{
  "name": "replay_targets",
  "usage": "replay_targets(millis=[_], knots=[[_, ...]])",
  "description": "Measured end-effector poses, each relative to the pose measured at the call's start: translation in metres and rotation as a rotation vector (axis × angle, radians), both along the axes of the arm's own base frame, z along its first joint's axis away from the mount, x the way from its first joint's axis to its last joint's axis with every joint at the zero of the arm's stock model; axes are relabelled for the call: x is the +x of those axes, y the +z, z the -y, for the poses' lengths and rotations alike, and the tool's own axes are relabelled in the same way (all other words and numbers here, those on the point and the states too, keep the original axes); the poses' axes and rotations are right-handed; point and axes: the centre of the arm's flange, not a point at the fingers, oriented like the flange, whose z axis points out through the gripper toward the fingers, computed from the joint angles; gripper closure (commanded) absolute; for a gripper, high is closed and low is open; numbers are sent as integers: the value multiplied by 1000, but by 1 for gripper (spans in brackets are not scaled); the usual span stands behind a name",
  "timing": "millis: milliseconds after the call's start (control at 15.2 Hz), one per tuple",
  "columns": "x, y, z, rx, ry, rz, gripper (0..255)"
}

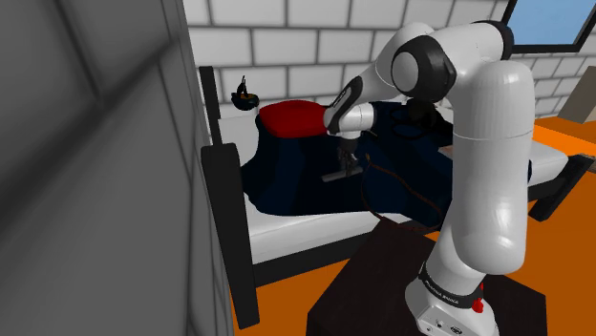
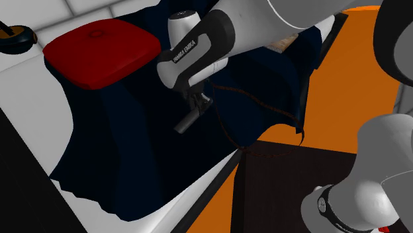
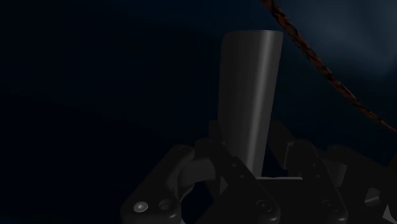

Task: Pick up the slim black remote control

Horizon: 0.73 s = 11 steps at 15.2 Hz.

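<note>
The slim remote [image 2: 188, 122] is a dark grey, narrow bar. My black gripper [image 2: 197, 109] is shut on one end of it, and the other end slants down over the dark blue blanket [image 2: 119, 139]. In the shoulder view the remote [image 1: 340, 175] hangs under the gripper [image 1: 347, 164], in front and to the right of the red cushion. The wrist view has the remote [image 3: 249, 89] running straight out from between the fingers [image 3: 219, 143], which clasp its near end. Whether its far end touches the blanket I cannot tell.
A red cushion [image 1: 290, 119] lies on the bed by the headboard [image 1: 222, 191]. A thin brown cord [image 2: 228, 132] trails across the blanket near the gripper. A small dark object [image 1: 246, 96] sits by the brick wall. My dark stand [image 1: 382, 277] rests on the orange floor [image 2: 265, 119].
</note>
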Motion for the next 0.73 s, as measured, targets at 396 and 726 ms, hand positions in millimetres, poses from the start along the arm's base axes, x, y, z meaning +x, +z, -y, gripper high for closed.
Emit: replay_targets(millis=[396, 726], knots=[[2, 32, 0, 0, 0, 0, 255], [1, 56, 0, 0, 0, 0, 255]])
